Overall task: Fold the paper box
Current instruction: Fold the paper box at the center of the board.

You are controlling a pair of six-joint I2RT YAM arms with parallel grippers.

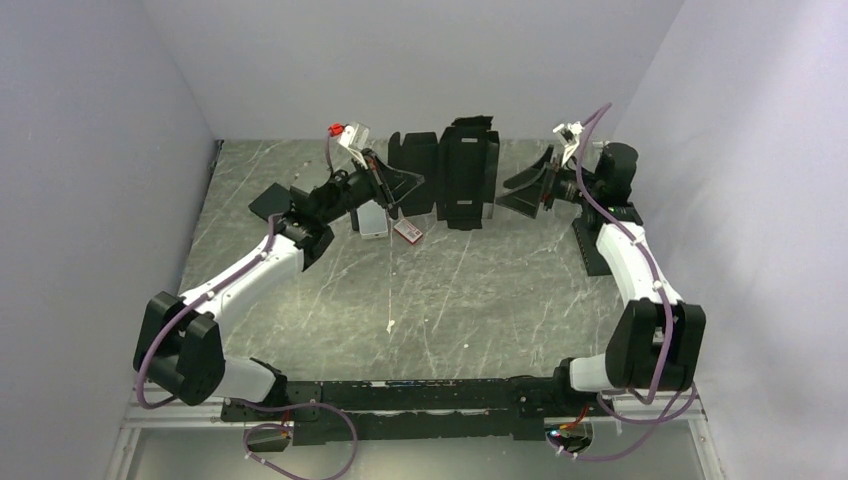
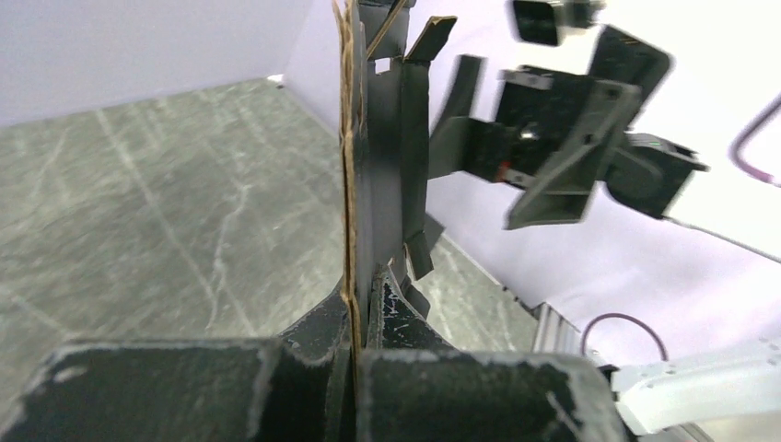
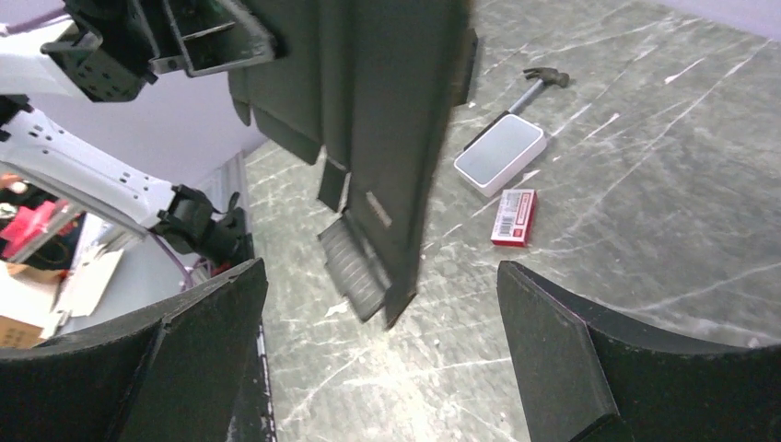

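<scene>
The matte black die-cut cardboard paper box (image 1: 455,175) is held upright at the far middle of the grey marbled counter (image 1: 450,300), one side flap being clamped edge-on in the closed left tool (image 2: 355,318). The right tool (image 1: 524,190) is spread wide just beside the opposite side, apart from the cardboard. A silver-grey rectangular case (image 3: 499,154), a small red packet (image 3: 514,216) and a small hammer (image 3: 539,83) are shown lying on the counter nearby

We note: paper box (image 1: 455,172) matte black, raw brown edge in left wrist view. Worktop (image 1: 480,290) grey-green, marbled with white veins. Case (image 1: 372,219) silver-grey, white rim. Small packet (image 1: 407,231) red, white barcode label. Arms (image 1: 250,275) white and black; cables (image 2: 626,316) purple.
</scene>
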